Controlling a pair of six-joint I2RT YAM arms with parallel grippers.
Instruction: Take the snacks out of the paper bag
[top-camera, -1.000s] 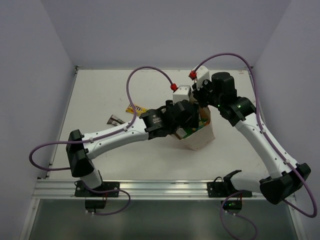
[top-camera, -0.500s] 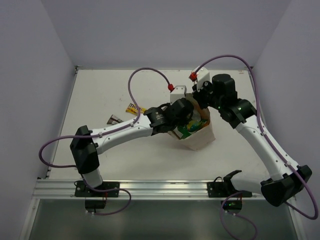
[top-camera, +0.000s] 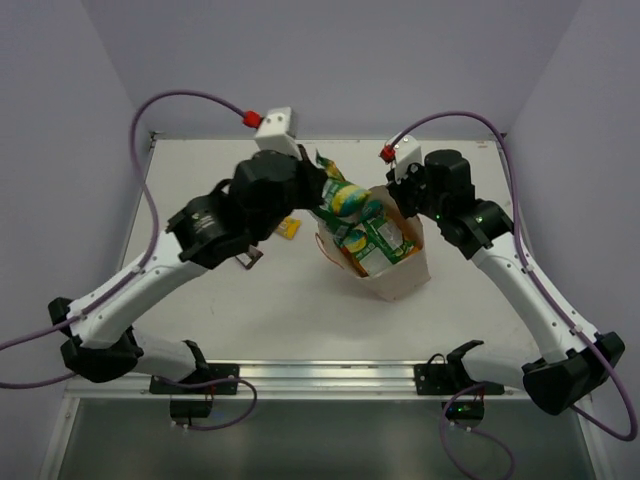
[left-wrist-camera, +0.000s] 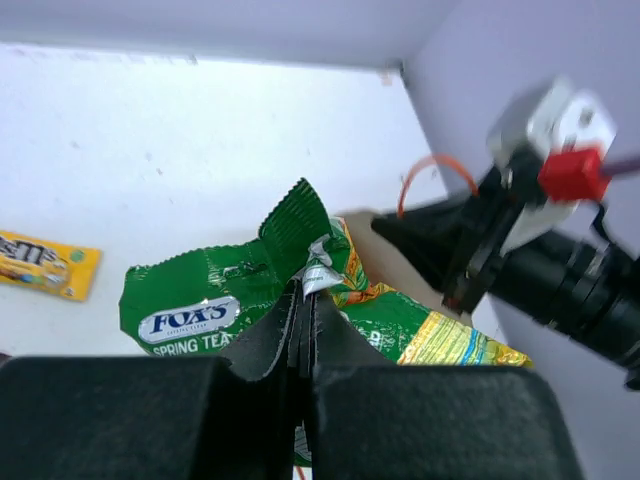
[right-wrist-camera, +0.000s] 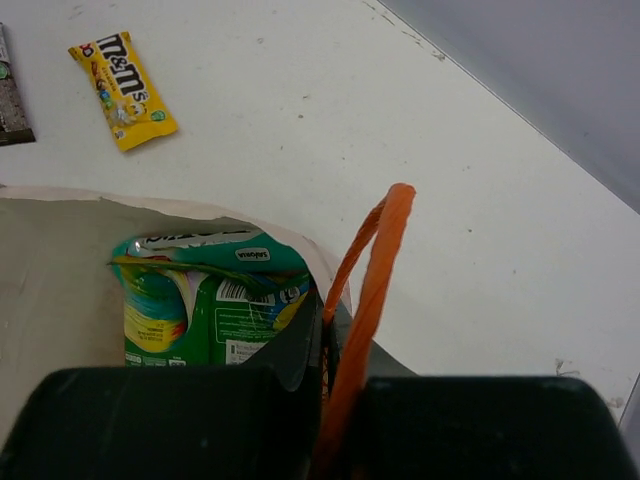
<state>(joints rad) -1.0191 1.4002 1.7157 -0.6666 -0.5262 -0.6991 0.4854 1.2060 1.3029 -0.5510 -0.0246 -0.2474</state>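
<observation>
Now, on the white table (top-camera: 300, 320) the paper bag (top-camera: 400, 272) stands upright, its rim and orange handle (right-wrist-camera: 375, 260) pinched in the right gripper (right-wrist-camera: 325, 345). Over the bag's mouth the left gripper (left-wrist-camera: 303, 300) is clenched on a green pouch (left-wrist-camera: 195, 305): mid-extraction, I'd say. Next it should swing out toward the yellow packet (right-wrist-camera: 122, 88) on the table and let go. A teal pouch (right-wrist-camera: 200, 300) waits inside.
</observation>
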